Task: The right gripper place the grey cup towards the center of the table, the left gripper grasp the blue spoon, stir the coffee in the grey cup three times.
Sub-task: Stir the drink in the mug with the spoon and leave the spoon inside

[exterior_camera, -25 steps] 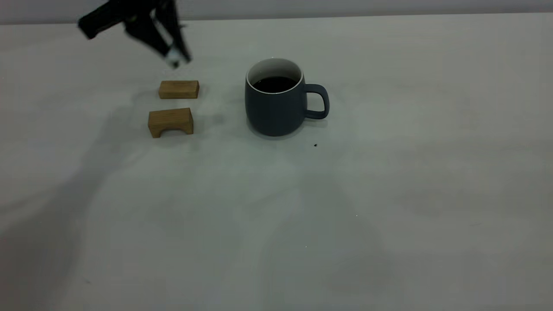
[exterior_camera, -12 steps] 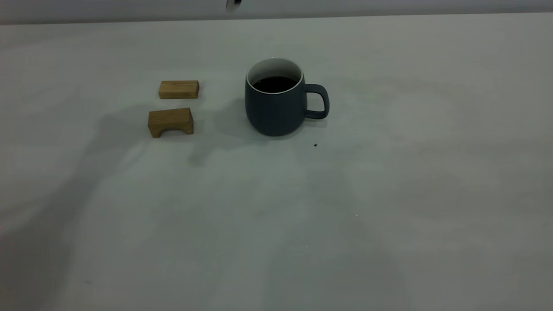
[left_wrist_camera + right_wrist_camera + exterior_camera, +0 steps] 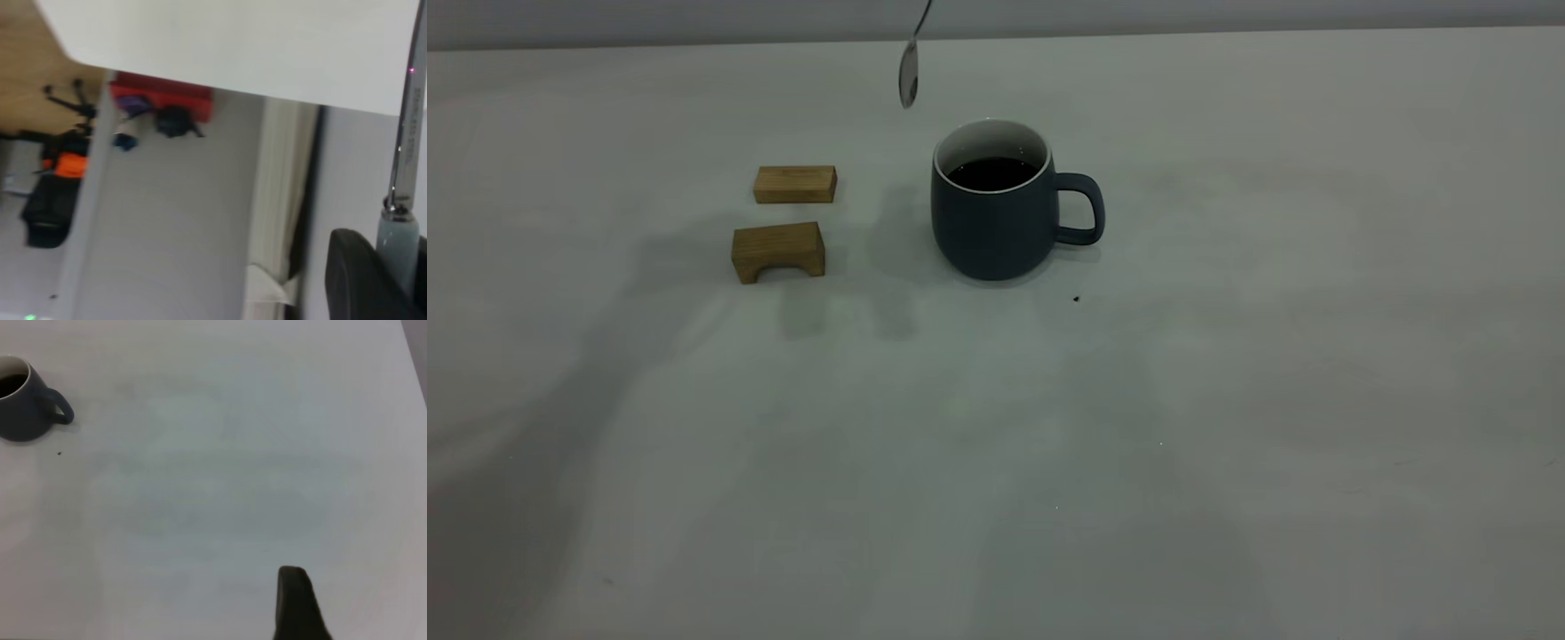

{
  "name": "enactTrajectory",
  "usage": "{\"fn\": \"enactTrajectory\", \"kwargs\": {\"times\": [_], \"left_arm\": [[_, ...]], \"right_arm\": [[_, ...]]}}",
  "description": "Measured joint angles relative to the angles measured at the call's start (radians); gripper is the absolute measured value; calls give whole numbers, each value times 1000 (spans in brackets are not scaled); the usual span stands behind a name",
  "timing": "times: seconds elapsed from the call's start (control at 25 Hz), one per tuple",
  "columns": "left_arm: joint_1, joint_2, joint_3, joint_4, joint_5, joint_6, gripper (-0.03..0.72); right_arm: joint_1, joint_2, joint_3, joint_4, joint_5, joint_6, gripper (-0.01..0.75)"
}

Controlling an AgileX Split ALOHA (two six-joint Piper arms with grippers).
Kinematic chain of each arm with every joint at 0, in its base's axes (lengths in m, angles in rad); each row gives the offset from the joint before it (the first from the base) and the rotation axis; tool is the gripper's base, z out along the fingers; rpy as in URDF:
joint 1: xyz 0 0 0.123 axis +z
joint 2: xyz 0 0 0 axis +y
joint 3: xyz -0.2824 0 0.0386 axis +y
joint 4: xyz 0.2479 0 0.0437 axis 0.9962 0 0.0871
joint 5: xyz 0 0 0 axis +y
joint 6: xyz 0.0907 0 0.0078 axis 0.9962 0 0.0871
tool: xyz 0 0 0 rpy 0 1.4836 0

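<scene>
The left gripper [image 3: 387,280] pinches the blue spoon [image 3: 909,76] hanging near-vertical, bowl down, above and left of the grey cup [image 3: 996,209] rim

Legible text, labels, brands, numbers, signs: none. Cup [image 3: 996,218]: plain, unmarked. Two wooden blocks [image 3: 794,184] left of cup: unmarked. Spoon [image 3: 909,76]: its neck in the left wrist view carries a faint mark, too blurred to read. Table [image 3: 1227,400]: bare of print.
</scene>
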Motion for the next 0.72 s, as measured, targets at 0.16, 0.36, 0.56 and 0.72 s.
{"fn": "enactTrajectory", "kwargs": {"times": [0.16, 0.36, 0.56, 0.72], "left_arm": [[0, 24, 0, -87, -69, 70, 127], [0, 115, 0, -329, -97, 256, 127], [0, 188, 0, -521, -112, 462, 127], [0, 205, 0, -554, -112, 501, 127]], "right_arm": [[0, 0, 0, 0, 0, 0, 500], [0, 0, 0, 0, 0, 0, 500], [0, 0, 0, 0, 0, 0, 500], [0, 0, 0, 0, 0, 0, 500]]}}
